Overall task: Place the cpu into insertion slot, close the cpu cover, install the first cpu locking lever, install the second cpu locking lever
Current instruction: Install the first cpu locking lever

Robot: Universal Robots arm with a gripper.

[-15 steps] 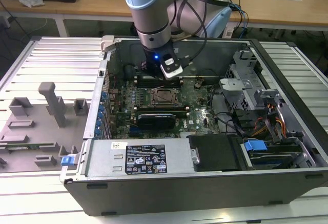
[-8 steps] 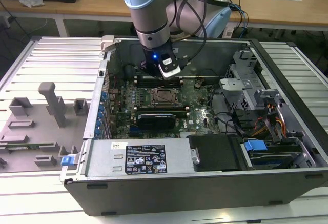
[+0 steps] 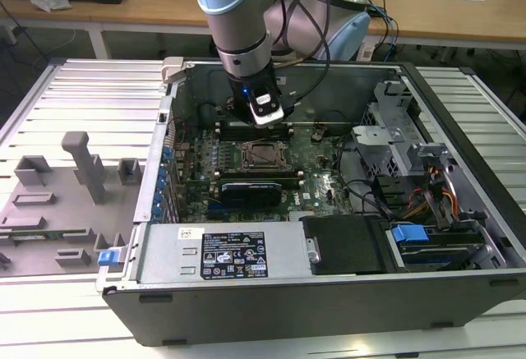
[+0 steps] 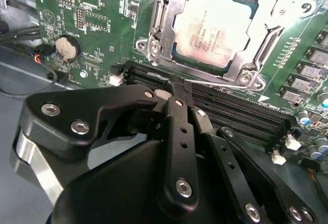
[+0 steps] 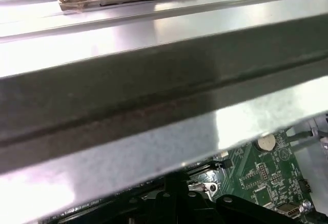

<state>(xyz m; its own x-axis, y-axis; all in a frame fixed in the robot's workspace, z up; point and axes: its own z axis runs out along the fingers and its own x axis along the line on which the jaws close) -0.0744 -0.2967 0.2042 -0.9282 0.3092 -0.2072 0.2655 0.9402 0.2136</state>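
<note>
an open computer case (image 3: 329, 310) lies on a slatted metal table (image 3: 82, 88). 1 robot arm (image 3: 238, 14) reaches down into it, over the green motherboard (image 4: 92, 8).

in the second wrist view, the cpu (image 4: 215, 29), a silvery-grey square chip, sits flat in the insertion slot (image 3: 265, 155) near the middle of the board. the cpu cover (image 4: 165, 34), a silvery metal frame, lies closed over the chip's edges, and the chip's face shows through its window.

the black gripper (image 4: 174, 85) hangs just beside the cover's edge, above the long black memory slots (image 4: 230, 111). its jaws are drawn together. their tips meet at 1 end of a thin metal locking lever (image 4: 220, 83) that runs along the cover's edge. whether they pinch the lever cannot be told.

a round coin battery (image 4: 66, 47) sits on the board, well apart from the socket. in the first wrist view, the case's grey metal rim (image 5: 154, 80) crosses in front of the board.
</note>
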